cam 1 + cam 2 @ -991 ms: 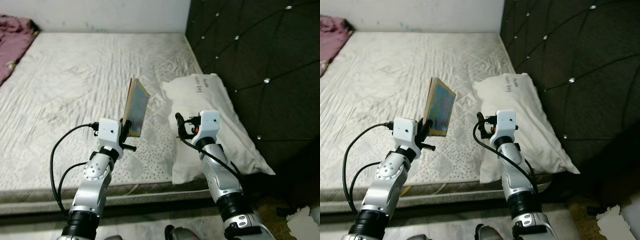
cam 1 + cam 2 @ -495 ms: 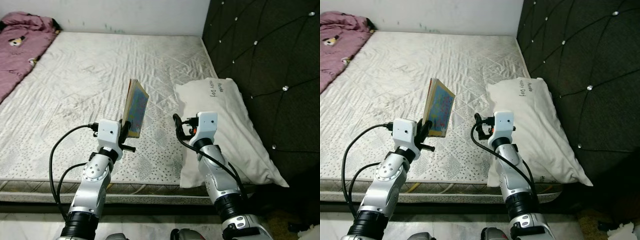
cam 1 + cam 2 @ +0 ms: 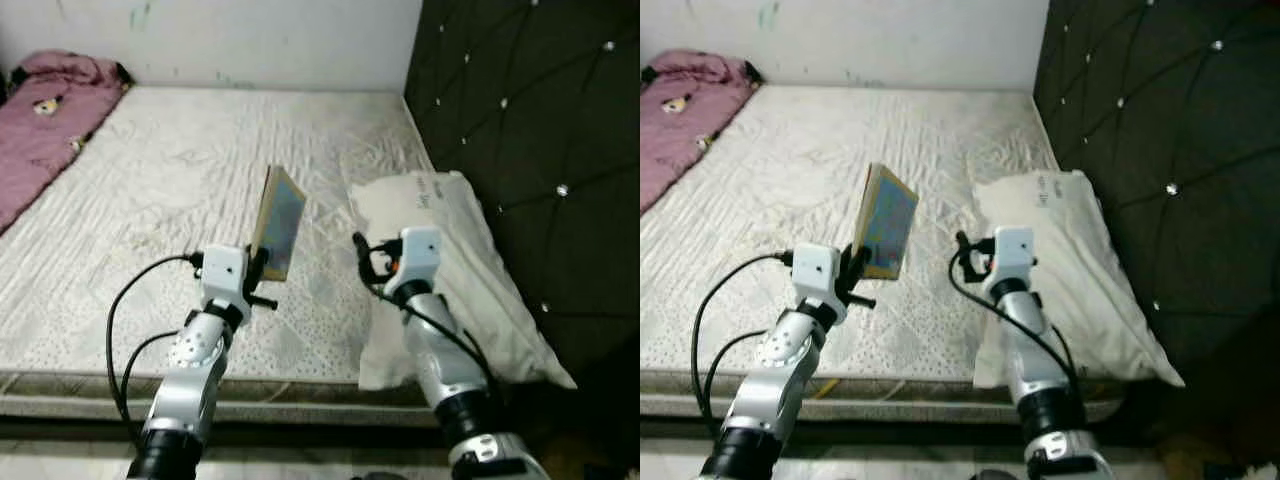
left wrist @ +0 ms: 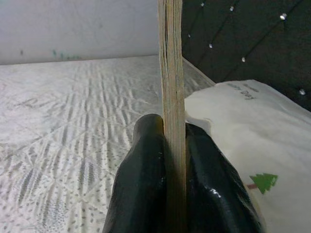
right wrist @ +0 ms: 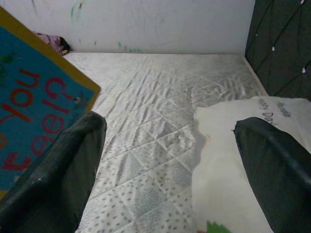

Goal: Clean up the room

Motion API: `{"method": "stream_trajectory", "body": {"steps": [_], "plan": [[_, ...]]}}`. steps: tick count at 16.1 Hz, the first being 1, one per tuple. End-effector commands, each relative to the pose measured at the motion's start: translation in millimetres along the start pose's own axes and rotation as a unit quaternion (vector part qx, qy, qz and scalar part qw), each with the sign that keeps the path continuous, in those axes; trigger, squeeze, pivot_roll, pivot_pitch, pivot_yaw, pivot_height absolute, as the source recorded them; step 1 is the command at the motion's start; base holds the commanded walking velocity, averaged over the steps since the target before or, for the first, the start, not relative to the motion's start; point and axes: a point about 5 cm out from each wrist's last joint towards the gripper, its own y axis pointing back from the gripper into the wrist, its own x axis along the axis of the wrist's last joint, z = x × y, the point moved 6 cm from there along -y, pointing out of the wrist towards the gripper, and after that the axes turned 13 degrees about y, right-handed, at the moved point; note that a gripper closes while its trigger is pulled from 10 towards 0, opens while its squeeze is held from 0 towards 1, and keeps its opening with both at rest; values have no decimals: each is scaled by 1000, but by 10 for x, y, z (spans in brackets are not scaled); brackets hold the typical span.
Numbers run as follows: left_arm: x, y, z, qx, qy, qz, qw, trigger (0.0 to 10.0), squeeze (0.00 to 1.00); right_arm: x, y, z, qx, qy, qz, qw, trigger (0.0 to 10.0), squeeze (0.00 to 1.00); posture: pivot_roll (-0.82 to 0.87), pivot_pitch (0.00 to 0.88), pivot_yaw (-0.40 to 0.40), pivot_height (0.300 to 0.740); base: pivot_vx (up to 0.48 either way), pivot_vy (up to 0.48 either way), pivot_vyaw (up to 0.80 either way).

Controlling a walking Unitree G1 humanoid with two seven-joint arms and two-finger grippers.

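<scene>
- My left gripper (image 4: 173, 160) is clamped on a thin book (image 3: 279, 222), held upright on edge above the mattress (image 3: 160, 190), at about 11 o'clock from my head camera's centre.
- My right gripper (image 5: 170, 160) hangs empty with fingers spread wide, at 1 o'clock, over the near edge of the white pillow (image 3: 470, 260).
- Pink blanket (image 3: 45, 130) lies at 10 o'clock; dark tufted headboard (image 3: 530, 120) at 2 o'clock.

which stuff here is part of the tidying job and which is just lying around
Part of the job:
- thin colourful book with a yellow-edged cover, clamped upright in the left gripper
- right gripper, open and empty, over the mattress edge

Just lying about:
- white pillow by the dark tufted headboard
- pink blanket at the far corner
- bare quilted mattress
</scene>
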Motion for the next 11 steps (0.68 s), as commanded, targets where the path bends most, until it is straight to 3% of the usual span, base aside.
{"method": "stream_trajectory", "body": {"steps": [1, 3, 7, 11], "plan": [[178, -24, 16, -8, -8, 30, 999, 10000, 0, 28, -21, -21, 2, -5, 3, 1000, 10000, 0, 100, 0, 12, 740, 345, 0, 0], [178, -29, 13, -8, -8, 29, 1000, 10000, 0, 31, -26, -21, 2, -5, 3, 1000, 10000, 0, 99, 0, 14, 740, 309, 0, 0], [187, -33, 19, -10, -8, 31, 999, 10000, 0, 34, -30, -21, 1, -6, 2, 1000, 10000, 0, 99, 0, 15, 740, 0, 0, 0], [215, -42, 22, -5, 0, 38, 999, 10000, 0, 22, -34, -25, 1, -8, -1, 1000, 10000, 0, 101, 0, 14, 740, 0, 0, -708]]}}
